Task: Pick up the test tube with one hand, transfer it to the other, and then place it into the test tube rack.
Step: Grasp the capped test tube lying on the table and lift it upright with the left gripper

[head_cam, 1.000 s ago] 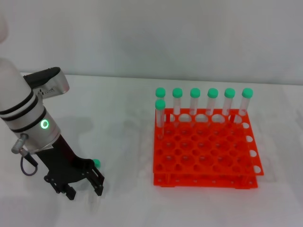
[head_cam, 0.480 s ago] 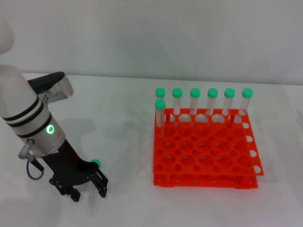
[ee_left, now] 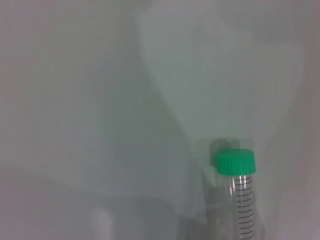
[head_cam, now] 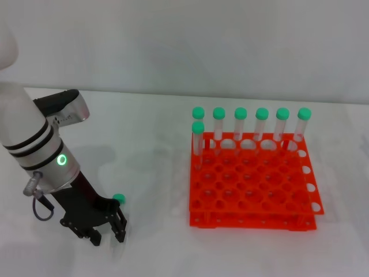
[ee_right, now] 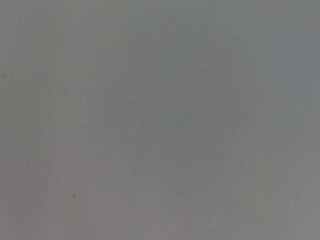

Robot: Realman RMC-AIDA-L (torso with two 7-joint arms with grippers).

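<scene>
No word, brand or number could be read anywhere. The only markings were a ladder of short black graduation lines running down the clear wall of the test tube point(ee_left: 243, 200) below its green cap in the left wrist view; no figures stood beside them that could be made out. In the head view, a small dark mark sat on the grey housing point(head_cam: 64, 115) of the left arm at about ten o'clock from the test tube rack point(head_cam: 253, 184), too small to read. A green ring light point(head_cam: 61, 160) glowed on that arm's wrist, a sign without lettering.
</scene>
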